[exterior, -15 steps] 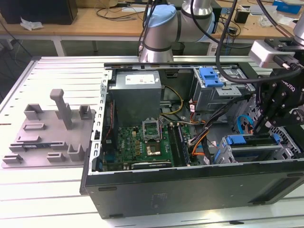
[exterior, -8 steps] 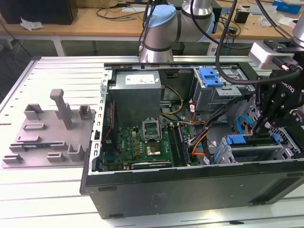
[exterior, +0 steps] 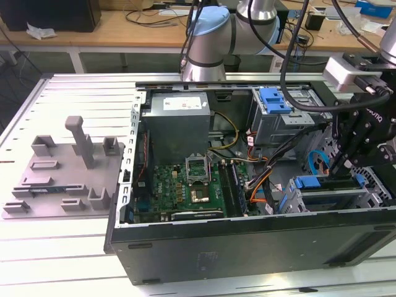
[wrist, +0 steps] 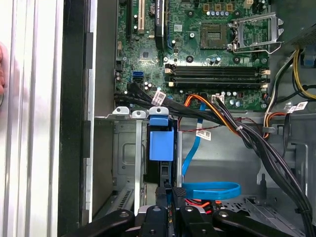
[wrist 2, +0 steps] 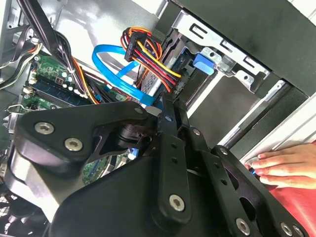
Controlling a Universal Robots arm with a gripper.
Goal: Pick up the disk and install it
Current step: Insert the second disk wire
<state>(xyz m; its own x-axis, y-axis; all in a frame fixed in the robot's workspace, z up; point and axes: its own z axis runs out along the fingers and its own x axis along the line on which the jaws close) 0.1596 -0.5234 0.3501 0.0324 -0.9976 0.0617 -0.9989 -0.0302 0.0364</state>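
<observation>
While the black end effector [exterior: 346,162] hangs low inside the open computer case [exterior: 247,247], over the drive cage [exterior: 328,198] at its front corner, it is clenched. Just past its tip in the first wrist view, the disk [wrist: 161,143] sits on edge in that cage's slot, its blue plastic carrier showing. Flat blue ribbon cable [wrist: 212,190] loops beside it, near the green motherboard [exterior: 185,185]. A hand [wrist 2: 286,165] rests on the table's edge.
</observation>
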